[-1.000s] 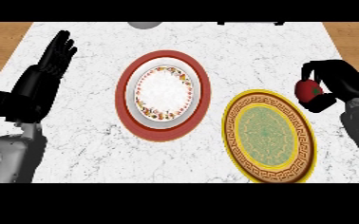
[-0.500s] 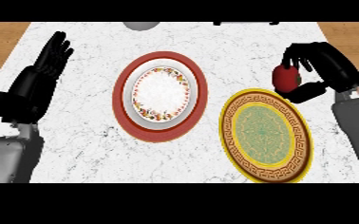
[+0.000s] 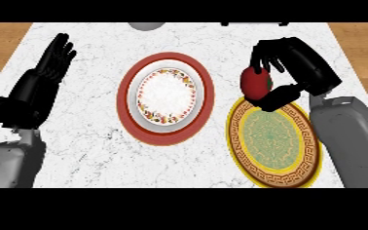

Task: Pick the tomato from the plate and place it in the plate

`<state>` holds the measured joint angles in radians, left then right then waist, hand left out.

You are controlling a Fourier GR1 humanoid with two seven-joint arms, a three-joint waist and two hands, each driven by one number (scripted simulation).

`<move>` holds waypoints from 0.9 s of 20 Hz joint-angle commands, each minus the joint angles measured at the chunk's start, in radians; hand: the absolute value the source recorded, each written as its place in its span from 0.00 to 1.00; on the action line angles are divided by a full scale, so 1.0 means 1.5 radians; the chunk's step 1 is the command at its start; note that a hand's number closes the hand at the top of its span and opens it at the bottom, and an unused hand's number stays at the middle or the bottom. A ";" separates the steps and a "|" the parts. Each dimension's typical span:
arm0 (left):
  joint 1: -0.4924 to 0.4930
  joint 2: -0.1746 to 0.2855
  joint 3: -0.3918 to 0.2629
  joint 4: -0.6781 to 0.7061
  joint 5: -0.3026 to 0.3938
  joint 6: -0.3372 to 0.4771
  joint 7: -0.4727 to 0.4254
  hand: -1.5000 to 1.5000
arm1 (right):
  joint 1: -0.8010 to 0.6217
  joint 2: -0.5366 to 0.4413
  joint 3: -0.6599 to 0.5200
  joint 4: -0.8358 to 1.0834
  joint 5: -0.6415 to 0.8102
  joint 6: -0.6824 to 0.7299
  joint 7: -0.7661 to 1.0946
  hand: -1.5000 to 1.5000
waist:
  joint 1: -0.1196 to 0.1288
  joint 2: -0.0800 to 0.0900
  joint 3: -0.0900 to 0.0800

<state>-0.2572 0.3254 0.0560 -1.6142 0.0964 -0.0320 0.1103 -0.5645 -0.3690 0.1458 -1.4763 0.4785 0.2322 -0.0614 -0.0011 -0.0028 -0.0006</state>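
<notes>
Just 1 tomato (image 3: pixel 255 83) in right hand (image 3: pixel 305 68), red plate (image 3: pixel 126 100), white plate on it & yellow plate (image 3: pixel 236 131)

Marble counter (image 3: pixel 86 141), grey object (image 3: pixel 146 26) behind

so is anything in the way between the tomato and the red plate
Nothing visible. The tomato sits in the right hand, and only marble counter separates it from the red plate. The yellow plate lies off that path.

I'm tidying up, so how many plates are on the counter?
3: a red-rimmed plate at the counter's middle, a white floral plate on top of it, and a yellow-rimmed plate to its right, by the right hand holding the tomato. None looks hidden.
</notes>
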 commanded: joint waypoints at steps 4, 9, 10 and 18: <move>-0.019 -0.014 0.003 0.004 -0.013 0.003 0.016 0.50 | -0.063 0.126 0.047 -0.026 0.018 0.013 0.122 1.00 | 0.002 0.001 0.000; -0.037 -0.011 0.008 0.060 -0.024 -0.014 -0.026 0.50 | -0.194 0.234 0.063 0.147 0.063 -0.033 0.166 1.00 | 0.008 0.004 0.000; -0.010 0.003 0.021 0.026 -0.006 -0.028 -0.013 0.50 | -0.191 0.242 0.106 0.133 0.054 -0.044 0.202 1.00 | 0.012 0.003 0.000; -0.017 -0.046 -0.018 0.023 -0.046 0.001 -0.028 0.50 | -0.277 0.245 0.210 0.421 0.035 -0.246 0.132 1.00 | 0.028 0.008 0.000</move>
<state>-0.2837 0.2871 0.0487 -1.5944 0.0552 -0.0487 0.1004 -0.9193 -0.0135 0.3868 -1.0115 0.5469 -0.0240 0.1632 0.0297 0.0054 -0.0004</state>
